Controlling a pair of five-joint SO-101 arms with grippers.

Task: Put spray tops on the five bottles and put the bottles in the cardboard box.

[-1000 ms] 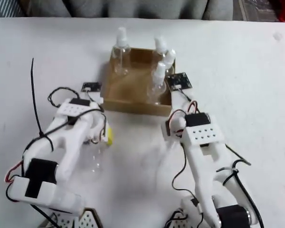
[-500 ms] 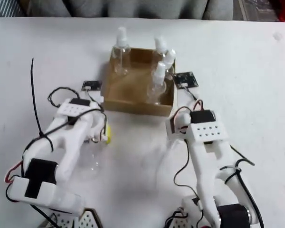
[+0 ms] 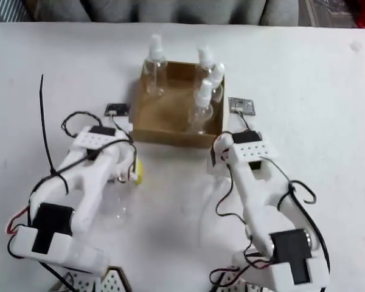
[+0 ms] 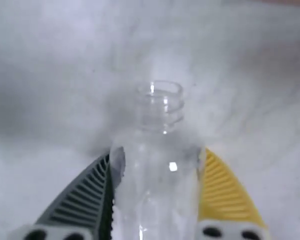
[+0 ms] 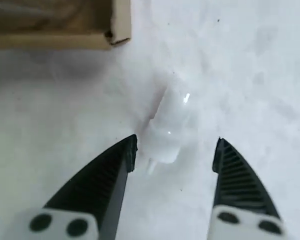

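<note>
Clear thin-walled plastic bottle (image 4: 160,107), threaded neck open: probably light, smooth and slightly squeezable, best gripped mid-body, where the left gripper (image 4: 158,156), ribbed grey and yellow, clenches it low over the white table (image 3: 304,73). Small rigid white spray top (image 5: 167,127) lies between the spread jaws of the right gripper (image 5: 176,144), near the brown cardboard box (image 3: 170,131) holding four capped bottles (image 3: 204,100).

The left claw (image 4: 159,157), at the end of its bent white arm, has one grey and one yellow finger clamped on either side of a clear uncapped plastic bottle (image 4: 160,107), while the right claw (image 5: 176,142) points downward, its two black fingers spread wide apart.
</note>
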